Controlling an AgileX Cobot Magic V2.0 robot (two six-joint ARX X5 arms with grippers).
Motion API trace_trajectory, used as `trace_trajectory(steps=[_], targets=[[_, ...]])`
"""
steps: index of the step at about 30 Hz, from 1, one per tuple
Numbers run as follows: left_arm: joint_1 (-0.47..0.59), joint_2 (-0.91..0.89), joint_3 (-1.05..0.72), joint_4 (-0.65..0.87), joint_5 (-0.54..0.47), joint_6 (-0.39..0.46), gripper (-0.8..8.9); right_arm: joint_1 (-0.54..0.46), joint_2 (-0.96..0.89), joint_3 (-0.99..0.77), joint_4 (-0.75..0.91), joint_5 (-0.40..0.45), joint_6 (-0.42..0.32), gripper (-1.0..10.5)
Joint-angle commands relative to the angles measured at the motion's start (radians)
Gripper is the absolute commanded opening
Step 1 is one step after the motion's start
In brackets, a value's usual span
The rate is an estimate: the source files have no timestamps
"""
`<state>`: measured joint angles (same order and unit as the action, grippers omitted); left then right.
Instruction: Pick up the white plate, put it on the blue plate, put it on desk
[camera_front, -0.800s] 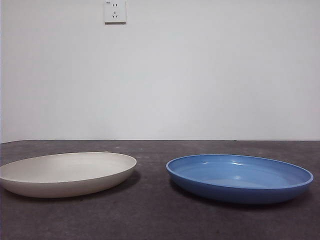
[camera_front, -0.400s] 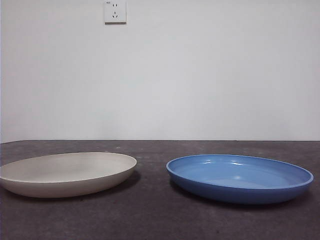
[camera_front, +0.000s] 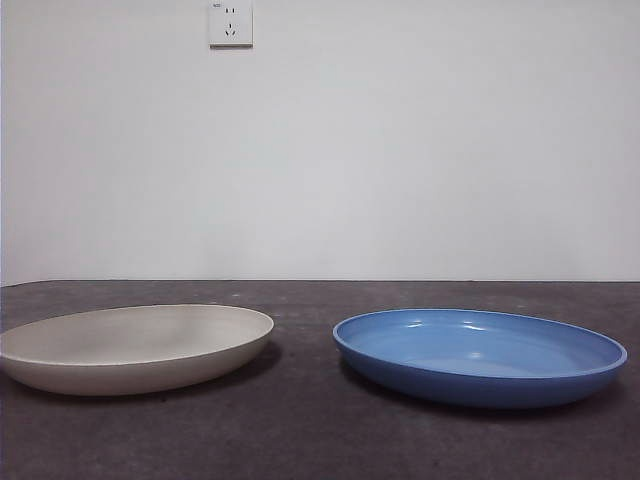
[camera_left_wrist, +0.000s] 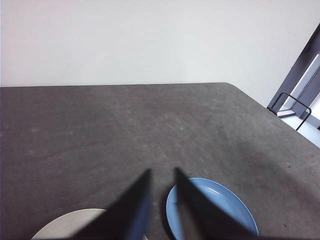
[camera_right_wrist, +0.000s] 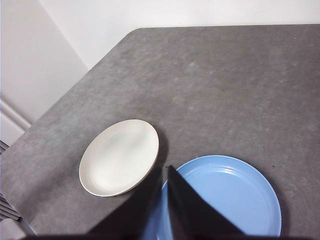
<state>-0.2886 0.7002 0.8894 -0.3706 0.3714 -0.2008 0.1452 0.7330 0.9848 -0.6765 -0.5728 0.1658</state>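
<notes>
The white plate (camera_front: 135, 347) lies flat on the desk (camera_front: 300, 430) at the left of the front view. The blue plate (camera_front: 480, 355) lies beside it on the right, a gap apart. Neither gripper shows in the front view. My left gripper (camera_left_wrist: 162, 172) hangs high above the desk, its jaws a narrow gap apart and empty, with the white plate (camera_left_wrist: 75, 225) and blue plate (camera_left_wrist: 225, 210) below it. My right gripper (camera_right_wrist: 165, 169) is shut and empty, high above the near rim of the blue plate (camera_right_wrist: 230, 195), with the white plate (camera_right_wrist: 120, 156) beside it.
A white wall with a socket (camera_front: 230, 23) stands behind the desk. The right wrist view shows the desk's rounded corner and side edge (camera_right_wrist: 60, 105). The left wrist view shows a black metal frame (camera_left_wrist: 292, 102) beyond the desk's far corner.
</notes>
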Motion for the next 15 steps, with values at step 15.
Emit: trace_trajectory(steps=[15], targets=[[-0.003, 0.006, 0.023, -0.059, 0.005, -0.04, 6.26, 0.003, 0.004, 0.018, 0.006, 0.03, -0.01, 5.3]])
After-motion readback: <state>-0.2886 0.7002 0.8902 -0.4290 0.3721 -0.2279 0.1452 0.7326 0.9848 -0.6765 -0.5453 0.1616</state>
